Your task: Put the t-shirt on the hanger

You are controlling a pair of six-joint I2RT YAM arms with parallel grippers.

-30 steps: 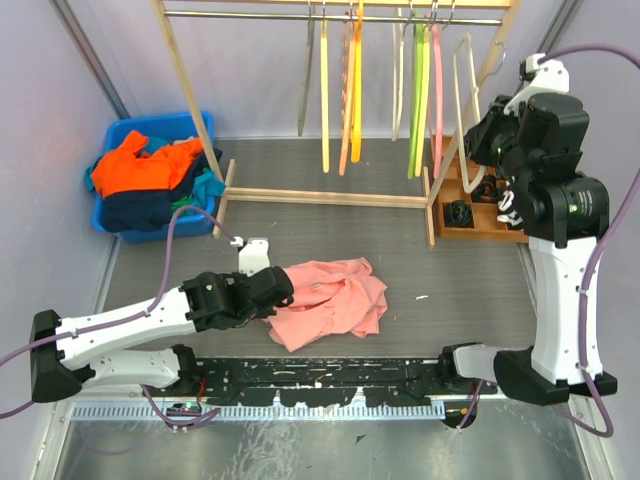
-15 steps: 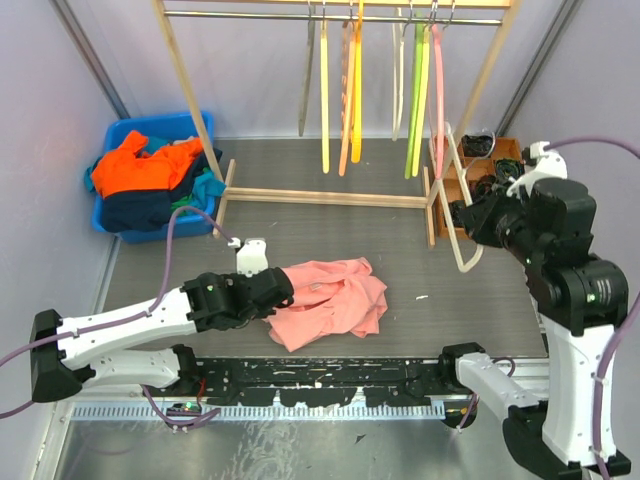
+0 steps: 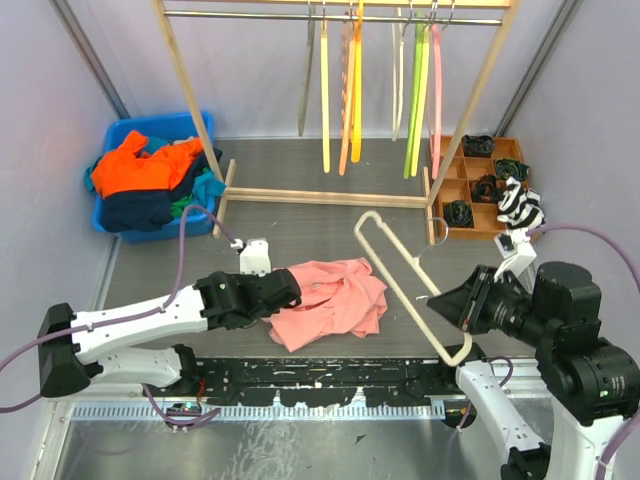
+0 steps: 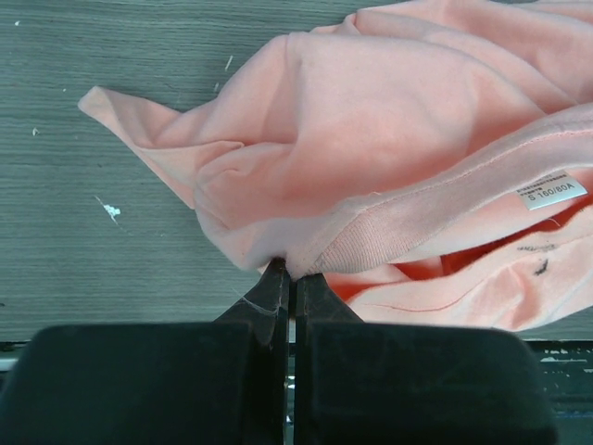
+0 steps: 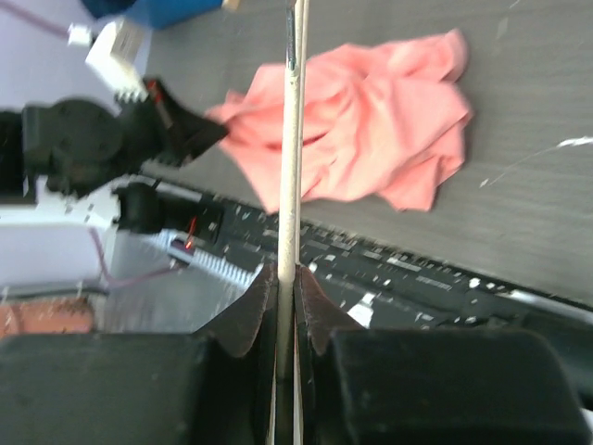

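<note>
On grey table [image 3: 300,225], t-shirt [image 4: 371,120] collar pinched in left gripper [image 4: 291,276]; right gripper [image 5: 287,273] clamped on hanger [image 5: 290,139], long axis slanting far-left.

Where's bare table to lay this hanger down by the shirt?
Bare table runs between the rack's base bar and the t-shirt, and right of the t-shirt below the wooden tray. Crowded: the left fingers pinch the t-shirt's left edge, and the blue bin fills the far-left corner.

A blue bin [image 3: 160,122] at the counter's [image 3: 300,165] far left holds orange [image 3: 135,170] and navy [image 3: 135,212] garments. Yellow [image 3: 324,100], orange [image 3: 352,100], green [image 3: 418,100] and pink [image 3: 437,90] hangers hang from a wooden rack [image 3: 190,110]. A compartmented tray [image 3: 480,236] sits by its right foot.
</note>
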